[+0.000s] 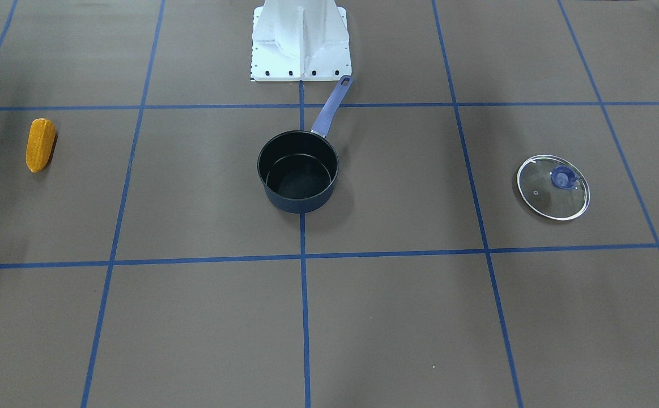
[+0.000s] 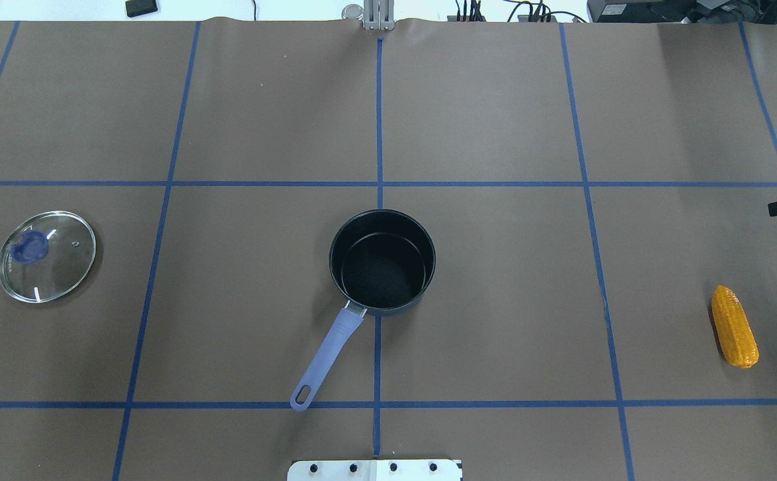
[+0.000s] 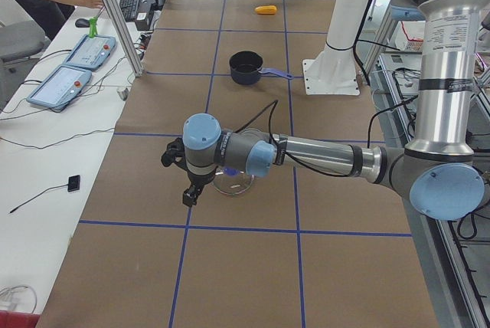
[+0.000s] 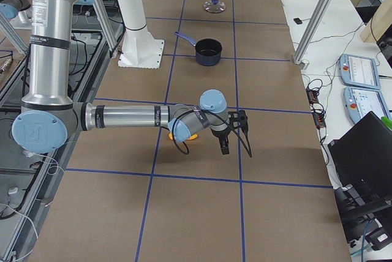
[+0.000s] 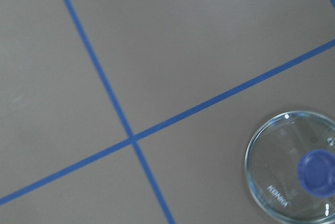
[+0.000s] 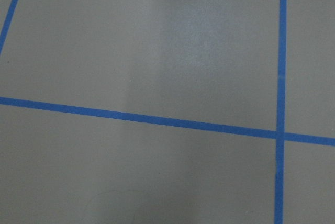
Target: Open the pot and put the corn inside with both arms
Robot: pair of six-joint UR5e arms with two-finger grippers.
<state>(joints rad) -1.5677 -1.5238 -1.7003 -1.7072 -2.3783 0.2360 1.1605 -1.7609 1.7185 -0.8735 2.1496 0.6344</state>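
Pot [image 2: 381, 274] parked upright dead centre, just out from the robot's base plate [image 2: 375, 469], open and empty. Handle [image 2: 331, 357] angled back toward the base, probably to keep both sides free for a drop. Dark navy outside, black nonstick-looking inside, straight walls. Smooth periwinkle grip with a hang hole at the tip. Further out on the left, glass lid [image 2: 61, 267] lying flat on the brown papery table [image 2: 495, 300], well apart from the pot, guessing to leave the mouth clear. Clear glass, thin metal rim, chunky blue knob [image 2: 29, 246]. Out on the right, corn [image 2: 734, 326] lying on its side, also well apart from the pot, not picked up yet. Tapered, bumpy, orange-yellow, plasticky-looking, should grip fine across the middle. Farthest out, left gripper [image 3: 189, 192] hanging just past the lid and right gripper [image 4: 223, 144] just past the corn, pointing down, touching nothing. Fingers spread wide on both. Blue tape grid [image 2: 380, 133] across everything.
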